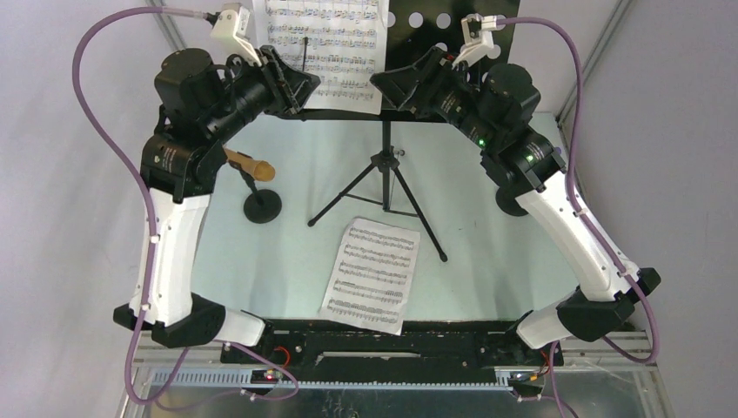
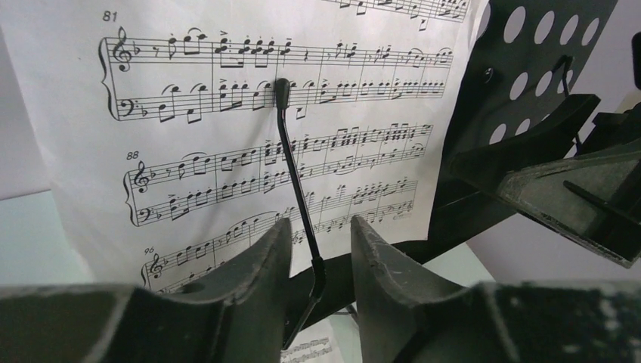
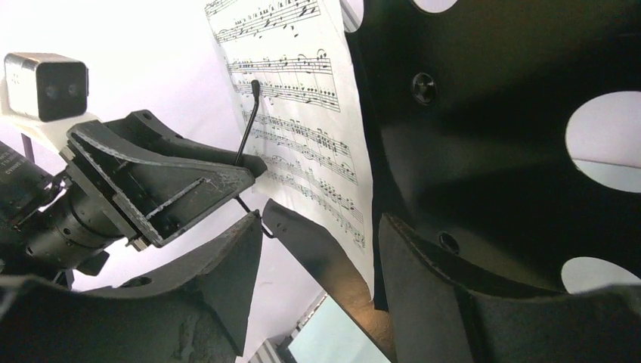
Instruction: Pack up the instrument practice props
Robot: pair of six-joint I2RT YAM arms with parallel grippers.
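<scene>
At 12 o'clock: sheet (image 1: 322,43) unclipping judged in hand; clip (image 2: 295,174) must be lifted next.
L claw (image 2: 319,227): parted, clip straddled, not gripped.
R claw (image 3: 321,227): parted, nothing held.

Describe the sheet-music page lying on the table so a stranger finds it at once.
Find the black music rack on its tripod legs. Just in front of those legs, a white page lies flat on the table. The other page stands upright on the rack.

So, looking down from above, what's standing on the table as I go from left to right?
Tan toy microphone in its round black holder → tripod legs of the music rack → second round black holder, partly hidden. The loose page lies flat, so it is left out.
</scene>
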